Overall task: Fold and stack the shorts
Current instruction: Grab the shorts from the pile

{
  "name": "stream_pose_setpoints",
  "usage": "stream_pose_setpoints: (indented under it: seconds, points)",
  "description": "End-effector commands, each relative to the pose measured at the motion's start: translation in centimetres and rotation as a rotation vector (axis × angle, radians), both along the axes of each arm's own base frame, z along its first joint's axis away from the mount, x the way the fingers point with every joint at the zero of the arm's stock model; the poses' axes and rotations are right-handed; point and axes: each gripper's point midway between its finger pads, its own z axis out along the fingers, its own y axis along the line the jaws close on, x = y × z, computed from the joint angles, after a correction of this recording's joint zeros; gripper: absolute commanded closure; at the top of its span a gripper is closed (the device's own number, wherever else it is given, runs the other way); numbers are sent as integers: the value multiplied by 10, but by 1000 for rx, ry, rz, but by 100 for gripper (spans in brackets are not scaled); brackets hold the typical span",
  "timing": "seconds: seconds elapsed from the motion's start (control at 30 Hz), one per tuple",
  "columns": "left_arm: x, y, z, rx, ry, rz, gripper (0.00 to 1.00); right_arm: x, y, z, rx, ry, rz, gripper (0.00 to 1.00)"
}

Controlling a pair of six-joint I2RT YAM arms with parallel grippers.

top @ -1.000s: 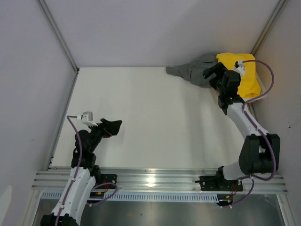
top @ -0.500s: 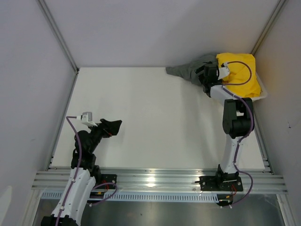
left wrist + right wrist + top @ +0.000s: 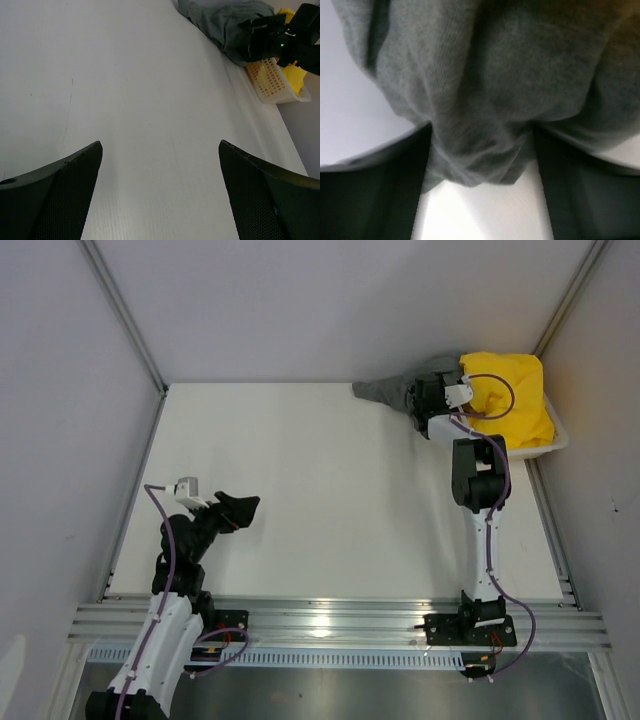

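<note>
The dark grey shorts (image 3: 392, 390) lie crumpled at the table's far right, spilling from the basket onto the table; they also show in the left wrist view (image 3: 220, 20). The yellow shorts (image 3: 515, 400) are heaped in the basket. My right gripper (image 3: 425, 397) is down on the grey shorts (image 3: 485, 75), its jaws wide apart with a bunched fold of the cloth between them (image 3: 482, 131). My left gripper (image 3: 245, 505) hovers open over bare table at the near left, nothing between its fingers (image 3: 160, 145).
A white mesh basket (image 3: 555, 440) sits in the far right corner against the wall, its side visible in the left wrist view (image 3: 272, 82). White walls close in the table at the back and on both sides.
My right arm has swung left from over the yellow shorts to the grey shorts and lowered onto them; its jaws have started narrowing. The left arm has stayed still.
</note>
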Motion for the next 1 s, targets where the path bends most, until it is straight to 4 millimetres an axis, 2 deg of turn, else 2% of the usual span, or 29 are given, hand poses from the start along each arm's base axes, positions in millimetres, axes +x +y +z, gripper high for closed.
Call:
stream_pose_setpoints:
  seconds: [0.0, 0.13, 0.2, 0.27, 0.3, 0.37, 0.4, 0.5, 0.53, 0.6, 0.63, 0.7, 0.73, 0.83, 0.87, 0.93, 0.97]
  points:
    - [3, 3, 6, 7, -23, 12, 1, 21, -10, 31, -11, -135, -67, 37]
    - [3, 3, 6, 8, -23, 13, 1, 23, -1, 60, -48, -183, -24, 81]
    - [3, 3, 7, 8, -28, 10, 1, 23, 7, 86, -69, -215, 11, 100]
    - [3, 2, 8, 6, -29, 9, 1, 21, 12, 104, -73, -235, 38, 100]
    - [3, 2, 8, 5, -28, 7, 1, 17, 14, 128, -73, -269, 52, 100]
    - [2, 2, 9, 1, -32, 6, 1, 12, 19, 155, -92, -302, 93, 100]
    - [2, 1, 10, 2, -36, 2, 1, 6, 20, 186, -98, -347, 107, 100]
    - [1, 1, 12, -1, -41, 3, 1, -6, 31, 238, -134, -423, 199, 100]
    - [1, 1, 12, -1, -42, 2, 1, -17, 33, 276, -135, -483, 217, 100]
    - [1, 1, 14, -4, -47, 5, 1, -31, 44, 311, -134, -531, 286, 100]
    - [1, 1, 17, -4, -55, 4, 1, -48, 48, 348, -133, -593, 308, 100]
    - [0, 0, 17, -5, -58, -1, 1, -68, 59, 380, -149, -639, 361, 100]
    - [-1, 1, 17, -5, -61, 2, 1, -91, 70, 412, -153, -693, 401, 100]
    - [-1, 1, 19, -4, -64, 4, 1, -128, 84, 452, -170, -760, 465, 100]
    - [-1, 1, 19, -4, -66, 4, 1, -152, 89, 472, -164, -791, 490, 100]
    - [-1, 1, 20, -5, -67, 2, 1, -176, 99, 484, -135, -798, 541, 100]
    - [-1, 1, 20, -5, -64, 2, 1, -201, 104, 496, -119, -825, 566, 100]
